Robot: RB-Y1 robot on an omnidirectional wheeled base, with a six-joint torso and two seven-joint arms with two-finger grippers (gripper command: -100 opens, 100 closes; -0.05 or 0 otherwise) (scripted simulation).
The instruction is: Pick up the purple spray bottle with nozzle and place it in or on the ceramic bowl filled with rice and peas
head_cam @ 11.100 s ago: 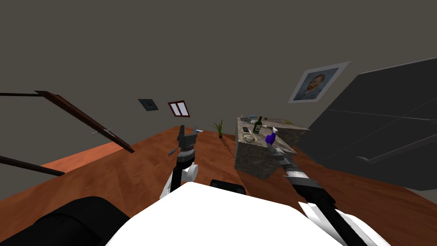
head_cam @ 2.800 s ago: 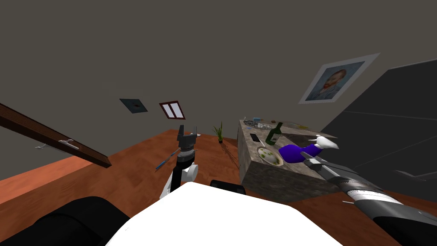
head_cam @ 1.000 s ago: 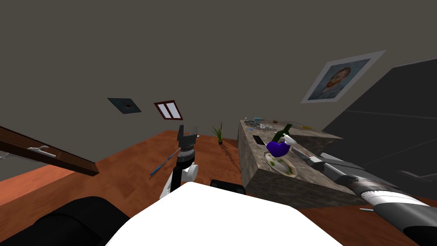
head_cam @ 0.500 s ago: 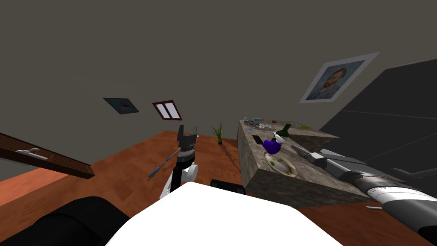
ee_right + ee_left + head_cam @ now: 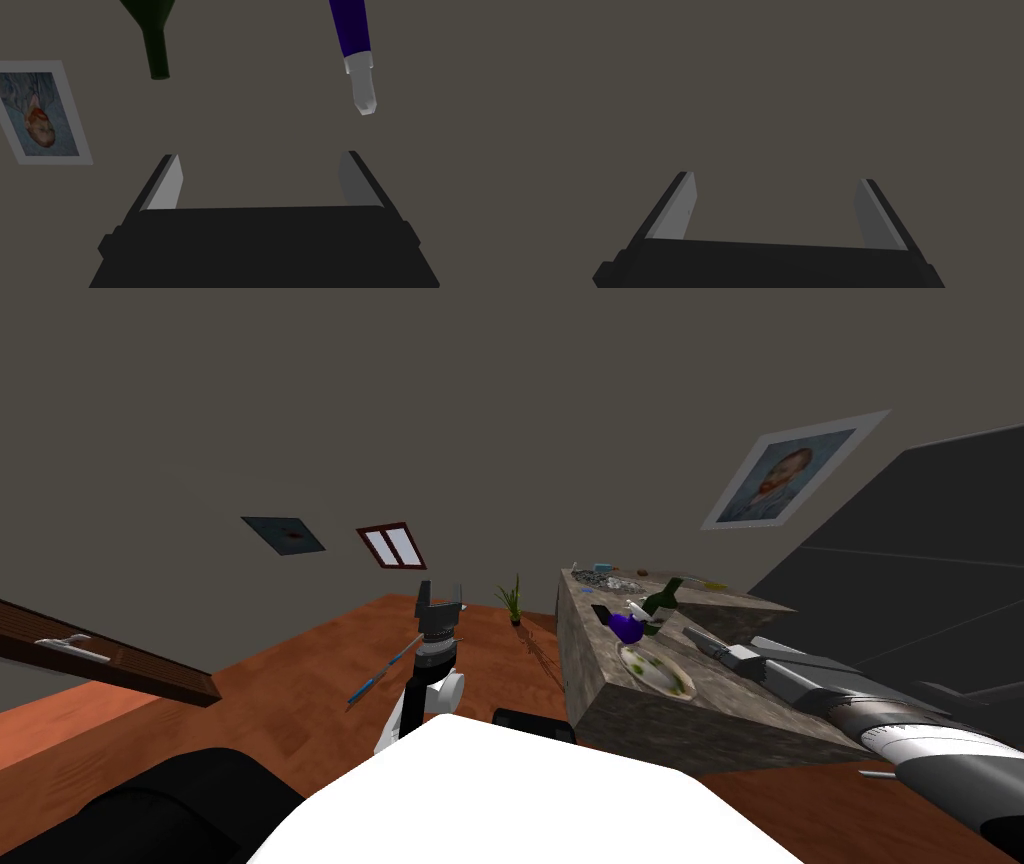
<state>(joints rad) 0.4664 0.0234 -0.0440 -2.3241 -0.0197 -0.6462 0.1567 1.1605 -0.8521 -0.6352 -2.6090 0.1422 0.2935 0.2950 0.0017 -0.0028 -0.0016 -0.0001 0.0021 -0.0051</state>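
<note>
The purple spray bottle (image 5: 627, 628) with its white nozzle (image 5: 637, 610) sits at the far rim of the pale bowl (image 5: 632, 668) of rice and peas on the stone counter (image 5: 640, 720). I cannot tell whether it rests in the bowl or just beyond it. My right gripper (image 5: 692, 634) hangs open to the right of the bowl, apart from the bottle. In the right wrist view the gripper (image 5: 260, 155) holds nothing, with the bottle's neck (image 5: 351, 30) and nozzle tip (image 5: 363, 90) beyond its fingers. My left gripper (image 5: 440, 592) stands raised and open (image 5: 777, 176) over the floor.
A dark green bottle (image 5: 664, 594) stands just behind the spray bottle, its neck also in the right wrist view (image 5: 156, 42). A black flat item (image 5: 600, 613) and small clutter (image 5: 610, 581) lie farther along the counter. A dark cabinet (image 5: 900, 588) rises to the right. A potted plant (image 5: 513, 598) stands on the floor.
I drove up to the counter and my right arm carried the bottle over the bowl, let go and drew back. In the last half second the bottle shifted toward the bowl's far rim.
</note>
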